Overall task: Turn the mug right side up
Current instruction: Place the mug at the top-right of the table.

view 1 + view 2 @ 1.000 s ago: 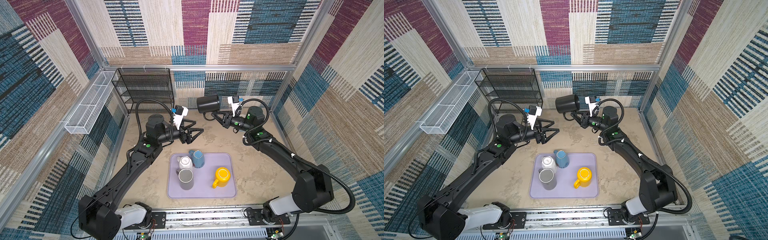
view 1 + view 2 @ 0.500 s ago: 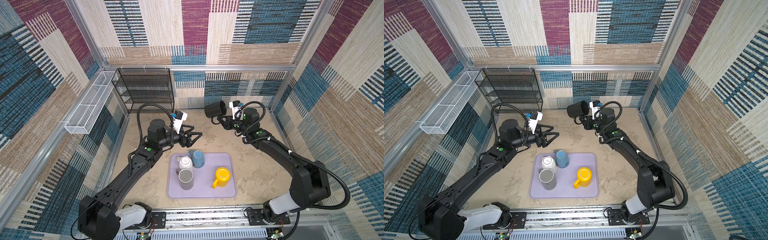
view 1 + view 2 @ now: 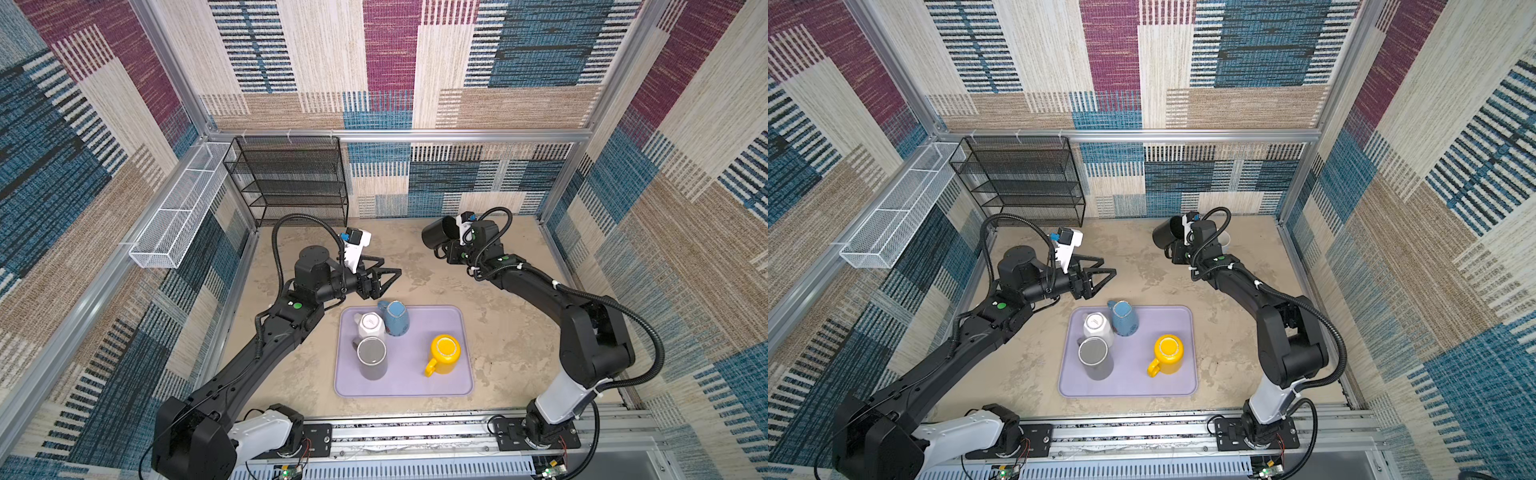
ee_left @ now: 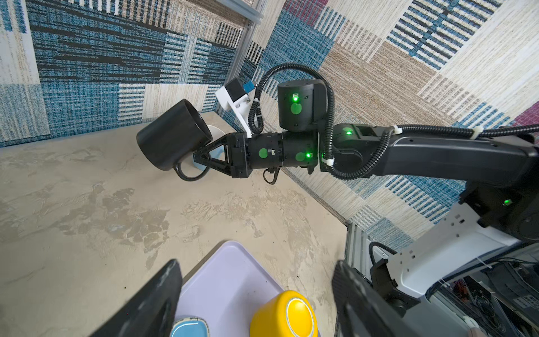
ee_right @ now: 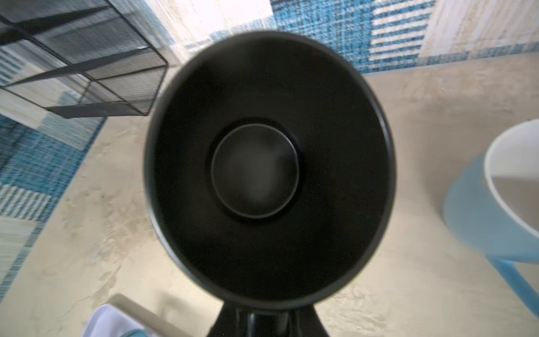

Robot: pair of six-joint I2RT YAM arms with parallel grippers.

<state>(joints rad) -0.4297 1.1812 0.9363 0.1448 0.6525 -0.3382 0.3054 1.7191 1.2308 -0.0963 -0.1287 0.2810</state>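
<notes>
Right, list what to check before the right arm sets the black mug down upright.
1. Right gripper shut on black mug: ok.
2. Mug upright: not ok, tilted sideways in the air.
3. Mug empty: ok.
4. Left gripper open, well apart from it: ok.
5. Bare table below: ok.
6. Clearance to the light blue cup nearby: cannot tell.

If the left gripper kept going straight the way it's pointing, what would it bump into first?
The left gripper would probably meet the right arm, just behind the black mug it holds. Only bare table lies between, though height is hard to judge.
</notes>
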